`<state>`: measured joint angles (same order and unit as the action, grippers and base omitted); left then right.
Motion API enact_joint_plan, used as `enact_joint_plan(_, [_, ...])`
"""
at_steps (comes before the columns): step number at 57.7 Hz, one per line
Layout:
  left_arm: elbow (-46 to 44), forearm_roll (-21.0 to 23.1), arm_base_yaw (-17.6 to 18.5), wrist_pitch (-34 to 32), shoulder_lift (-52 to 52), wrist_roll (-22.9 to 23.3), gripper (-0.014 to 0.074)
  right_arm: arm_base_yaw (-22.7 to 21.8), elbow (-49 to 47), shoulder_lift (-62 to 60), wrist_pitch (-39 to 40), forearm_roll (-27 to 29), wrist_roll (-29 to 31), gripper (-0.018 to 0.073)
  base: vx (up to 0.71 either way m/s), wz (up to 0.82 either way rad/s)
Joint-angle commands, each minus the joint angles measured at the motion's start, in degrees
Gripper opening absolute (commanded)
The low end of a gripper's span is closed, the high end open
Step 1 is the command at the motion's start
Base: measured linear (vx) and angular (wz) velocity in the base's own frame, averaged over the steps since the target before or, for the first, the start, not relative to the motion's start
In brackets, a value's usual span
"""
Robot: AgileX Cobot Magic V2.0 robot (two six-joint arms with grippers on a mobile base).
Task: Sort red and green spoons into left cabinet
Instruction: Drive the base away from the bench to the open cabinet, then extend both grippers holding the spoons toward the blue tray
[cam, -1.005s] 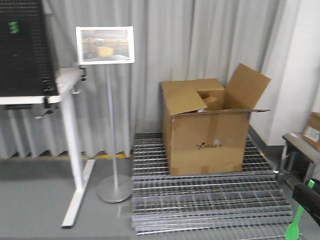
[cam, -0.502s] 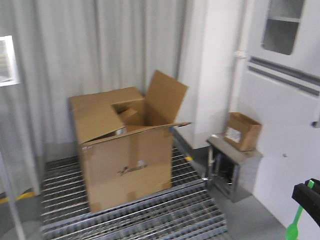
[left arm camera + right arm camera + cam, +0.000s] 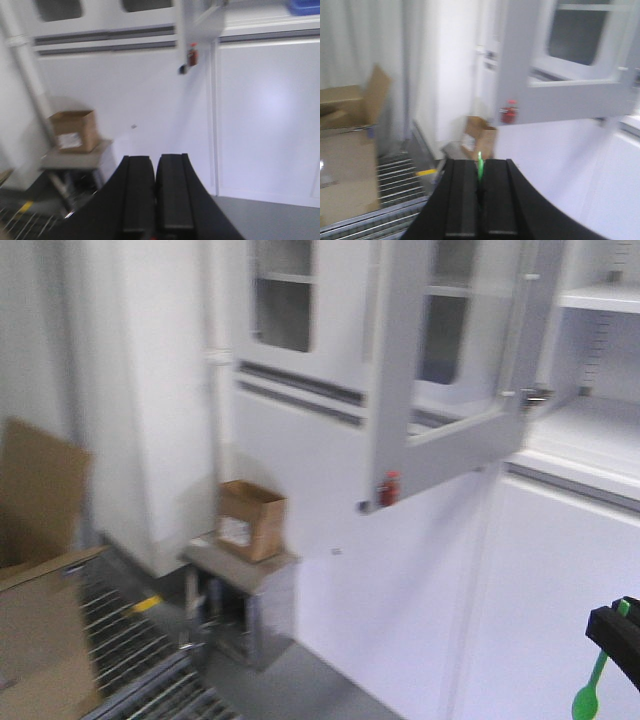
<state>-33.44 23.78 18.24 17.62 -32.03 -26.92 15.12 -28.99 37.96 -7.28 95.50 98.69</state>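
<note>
My right gripper (image 3: 479, 162) is shut on the green spoon (image 3: 480, 167), whose thin tip sticks up between the jaws. In the front view the same gripper (image 3: 618, 632) sits at the lower right with the spoon's bowl (image 3: 587, 700) hanging below it. My left gripper (image 3: 155, 159) is shut. Only a sliver of red shows low between its jaws (image 3: 153, 237), so the red spoon is almost wholly hidden. The grey-white cabinet with flat shelves (image 3: 585, 425) and a slotted rail stands at the upper right, well ahead of both grippers.
An open glass cabinet door (image 3: 440, 390) with a red tag (image 3: 390, 487) swings out into the room. A small cardboard box (image 3: 250, 520) sits on a grey metal stand (image 3: 245, 575). A large cardboard box (image 3: 40, 570) and floor grating (image 3: 140, 680) are at the left.
The whole view has swung right: the sign stand and desk are gone, the large box slid to the left edge, and the white cabinets came into view. The right gripper still holds the green spoon.
</note>
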Motion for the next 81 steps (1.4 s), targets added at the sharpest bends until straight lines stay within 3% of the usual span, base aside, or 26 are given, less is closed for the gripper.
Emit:
enact_joint_plan(1, [-1.66,0.92,0.27,-4.51,0.04,0.24,0.0,0.13,-1.68,-0.16,-0.76,0.49,-0.07,-0.0003,0.31,-0.91])
enact_joint_plan(39, [-1.66,0.92,0.27,-4.46,0.04,0.24,0.0,0.13,-1.68,-0.16,-0.79,0.49,-0.07,-0.0003,0.27,-0.69])
enact_joint_plan(81, [-1.66,0.92,0.27,-4.46,0.04,0.24,0.0,0.13,-1.68,-0.16,-1.01,0.49,-0.07,-0.0003,0.22,-0.25])
